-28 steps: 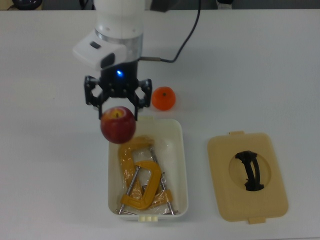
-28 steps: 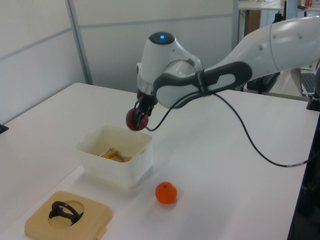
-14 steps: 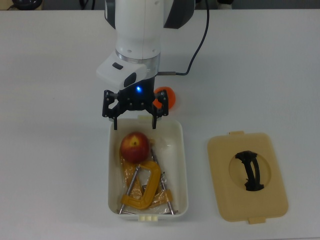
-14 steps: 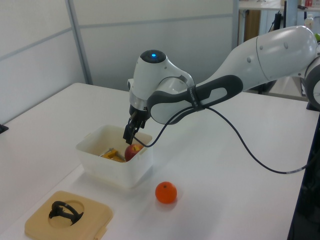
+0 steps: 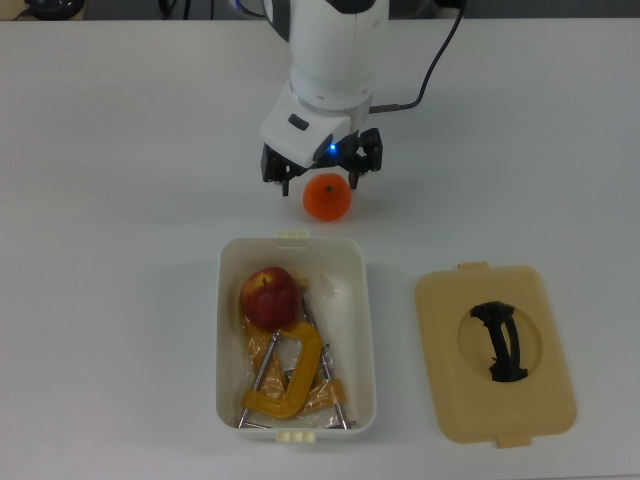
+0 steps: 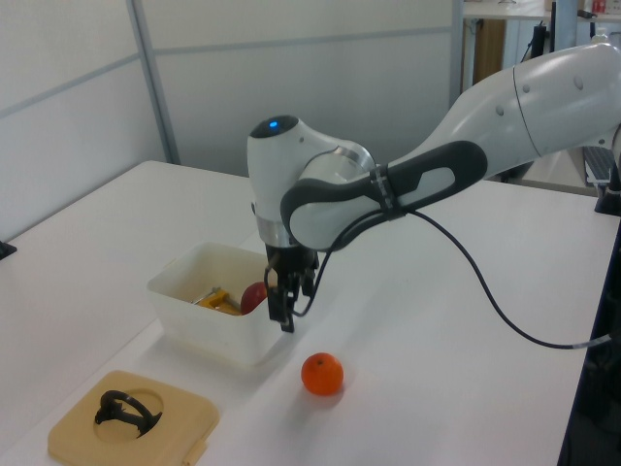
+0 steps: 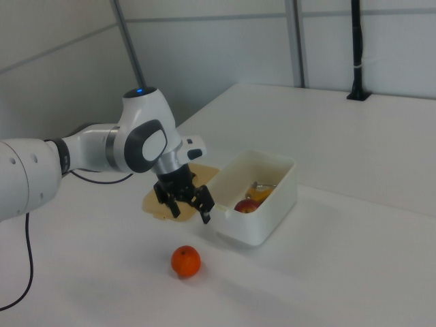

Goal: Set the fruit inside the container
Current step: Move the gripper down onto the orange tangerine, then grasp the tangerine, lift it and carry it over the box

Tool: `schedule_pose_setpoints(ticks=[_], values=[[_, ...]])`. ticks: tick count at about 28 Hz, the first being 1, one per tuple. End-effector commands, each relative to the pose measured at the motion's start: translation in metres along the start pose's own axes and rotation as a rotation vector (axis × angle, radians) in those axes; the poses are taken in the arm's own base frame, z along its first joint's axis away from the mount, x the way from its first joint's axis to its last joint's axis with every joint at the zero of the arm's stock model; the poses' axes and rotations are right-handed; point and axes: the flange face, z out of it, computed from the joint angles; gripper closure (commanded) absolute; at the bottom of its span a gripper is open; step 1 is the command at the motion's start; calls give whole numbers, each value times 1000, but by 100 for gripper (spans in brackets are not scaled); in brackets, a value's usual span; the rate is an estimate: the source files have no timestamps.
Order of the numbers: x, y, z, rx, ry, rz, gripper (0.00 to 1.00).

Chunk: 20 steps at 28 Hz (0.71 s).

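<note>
White table (image 5: 120,150), bare over most of its top. Robot arm (image 6: 505,126) reaching in over it. White container (image 5: 360,330) in the top view's lower middle, holding yellow C-clamps (image 5: 285,385) and the red apple (image 5: 270,297) at its upper end. Tan lid (image 5: 495,400) with black handle lying to the top view's right of it, apart. Gripper (image 5: 322,180) spread wide and empty, above the orange (image 5: 327,197), which sits on the table just outside the container's short end.

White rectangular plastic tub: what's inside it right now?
The white rectangular plastic tub holds the dark red apple at the end nearest the gripper, resting on yellow metal C-clamps. The apple covers part of the clamps; anything beneath them is hidden.
</note>
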Motion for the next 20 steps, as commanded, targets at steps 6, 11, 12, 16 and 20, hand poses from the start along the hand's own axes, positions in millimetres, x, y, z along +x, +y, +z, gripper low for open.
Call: schedule_pose_setpoints(ticks=[6,11,12,16,20], values=[[-41,-32,78,-8,-122,-102,0],[-43,-35,101,-4,-114,-111,0],[-42,-35,104,-3,-114,-108,0],[-40,-33,107,0,-114,-100,22],[-39,-31,104,-1,-109,-93,56]])
